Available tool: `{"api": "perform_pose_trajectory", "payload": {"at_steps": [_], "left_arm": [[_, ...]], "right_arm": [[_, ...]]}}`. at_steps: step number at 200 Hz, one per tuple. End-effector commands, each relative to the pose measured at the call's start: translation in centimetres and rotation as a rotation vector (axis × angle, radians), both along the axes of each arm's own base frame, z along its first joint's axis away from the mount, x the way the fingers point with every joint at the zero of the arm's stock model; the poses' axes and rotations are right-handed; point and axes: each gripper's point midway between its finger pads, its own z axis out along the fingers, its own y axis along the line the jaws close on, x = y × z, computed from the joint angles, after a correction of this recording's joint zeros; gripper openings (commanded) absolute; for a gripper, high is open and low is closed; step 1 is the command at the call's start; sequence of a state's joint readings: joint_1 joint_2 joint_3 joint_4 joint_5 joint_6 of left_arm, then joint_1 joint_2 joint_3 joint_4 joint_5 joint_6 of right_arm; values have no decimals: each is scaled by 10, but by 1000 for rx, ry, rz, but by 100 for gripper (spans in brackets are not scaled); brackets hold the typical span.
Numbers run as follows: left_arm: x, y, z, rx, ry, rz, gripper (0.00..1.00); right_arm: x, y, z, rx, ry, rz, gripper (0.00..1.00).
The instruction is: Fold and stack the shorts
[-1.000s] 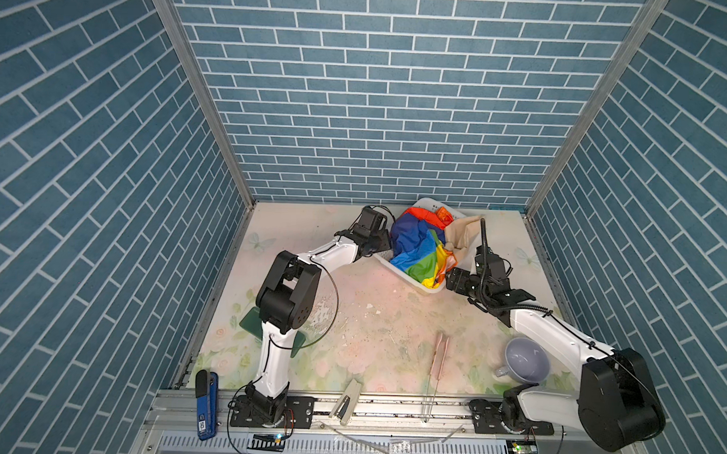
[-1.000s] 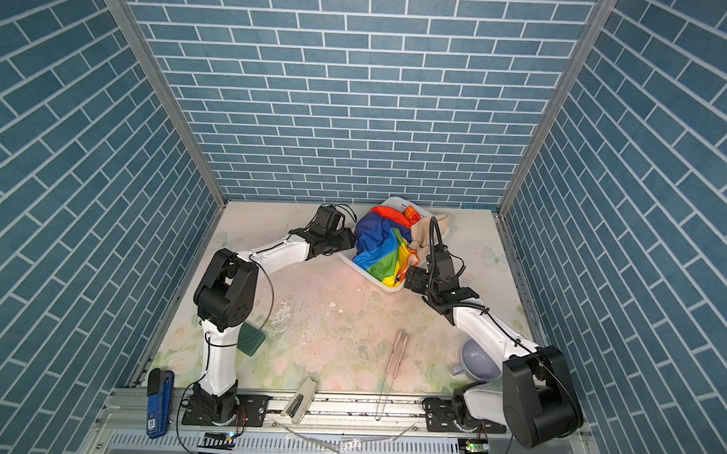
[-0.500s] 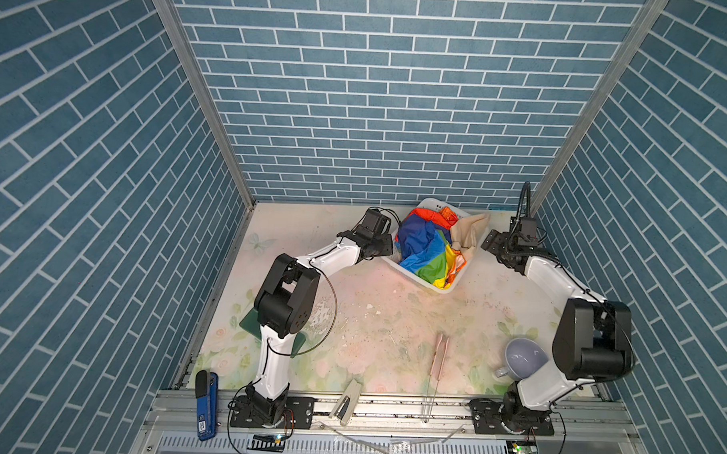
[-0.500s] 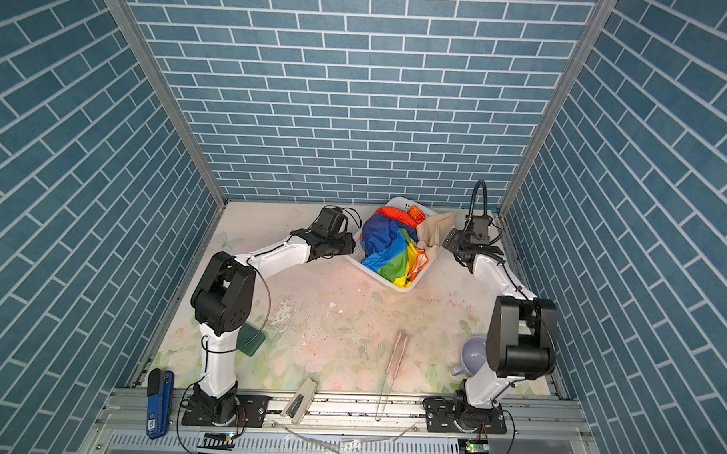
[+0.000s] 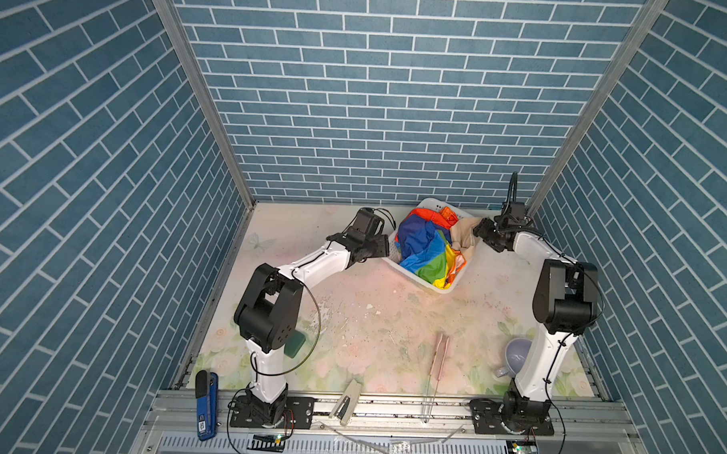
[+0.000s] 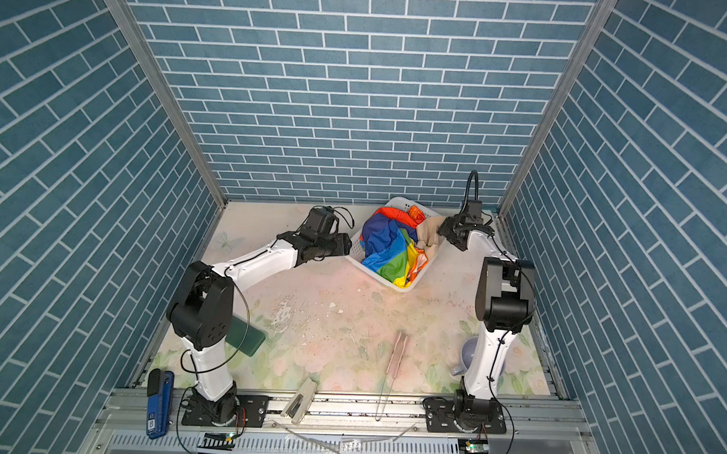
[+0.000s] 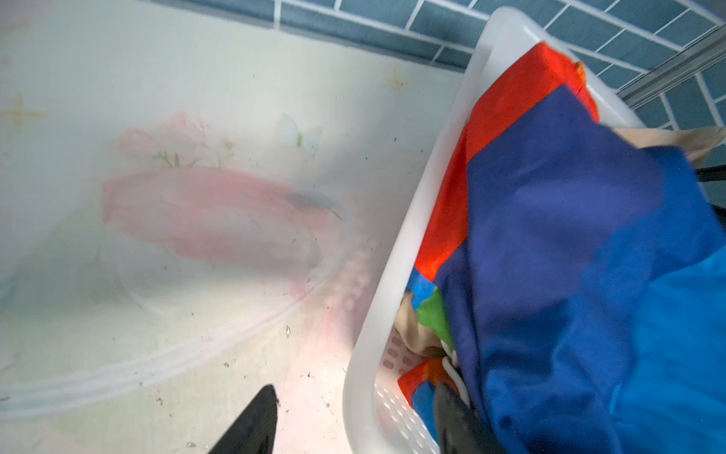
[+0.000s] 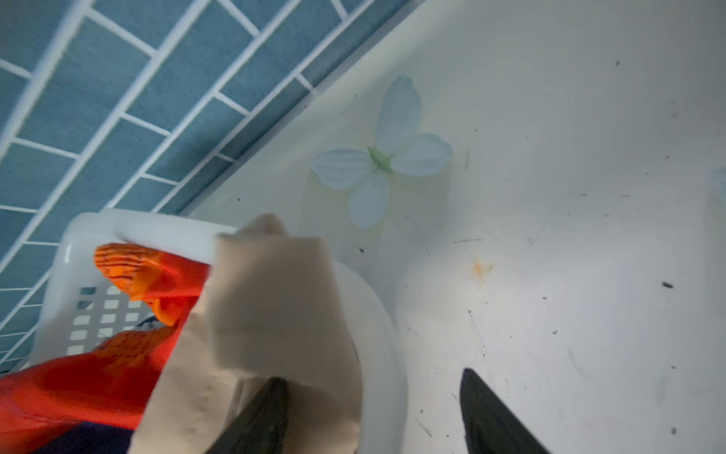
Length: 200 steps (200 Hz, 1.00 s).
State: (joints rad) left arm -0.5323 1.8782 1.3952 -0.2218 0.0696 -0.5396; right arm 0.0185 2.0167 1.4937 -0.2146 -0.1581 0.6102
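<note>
Rainbow shorts [image 5: 419, 242] lie bunched lengthwise along the white basket [image 5: 414, 278].

No text can be read anywhere. The blue tool [image 5: 206, 405], at about seven o'clock by the table [image 5: 351, 277] in both top views, carries a small white label [image 5: 201, 427] whose print is too small to make out. In the basket [image 5: 414, 277] at about one o'clock, the orange band of the rainbow-striped shorts [image 8: 129, 267] bears dark marks in the right wrist view, but they are blurred.

light: bright, even | top views: sharp | wrist views: motion-blurred, hazy
</note>
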Motion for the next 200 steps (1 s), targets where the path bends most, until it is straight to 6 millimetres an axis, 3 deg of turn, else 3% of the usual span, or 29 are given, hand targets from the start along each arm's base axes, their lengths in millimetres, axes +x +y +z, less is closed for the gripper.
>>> {"api": "perform_pose_trajectory", "payload": {"at_steps": [1, 34, 63, 101, 150, 180, 200], "left_arm": [[-6, -9, -13, -45, 37, -2, 65], [-9, -31, -19, -63, 42, -35, 65], [-3, -58, -19, -81, 40, -73, 65], [8, -101, -18, -116, 32, -131, 64], [19, -155, -4, -143, -5, -212, 63], [30, -162, 21, -124, -63, -232, 67], [38, -147, 39, -37, -114, -218, 76]], "right_arm": [[-18, 1, 0, 54, -3, -39, 54], [-63, -8, 11, 62, -40, -114, 29], [-114, -12, 14, 157, -79, -238, 19], [-180, -24, 12, 217, -145, -422, 19], [-233, -51, 12, 202, -195, -596, 18], [-244, -71, 21, 194, -272, -717, 16], [-242, -73, 23, 203, -286, -738, 26]]}}
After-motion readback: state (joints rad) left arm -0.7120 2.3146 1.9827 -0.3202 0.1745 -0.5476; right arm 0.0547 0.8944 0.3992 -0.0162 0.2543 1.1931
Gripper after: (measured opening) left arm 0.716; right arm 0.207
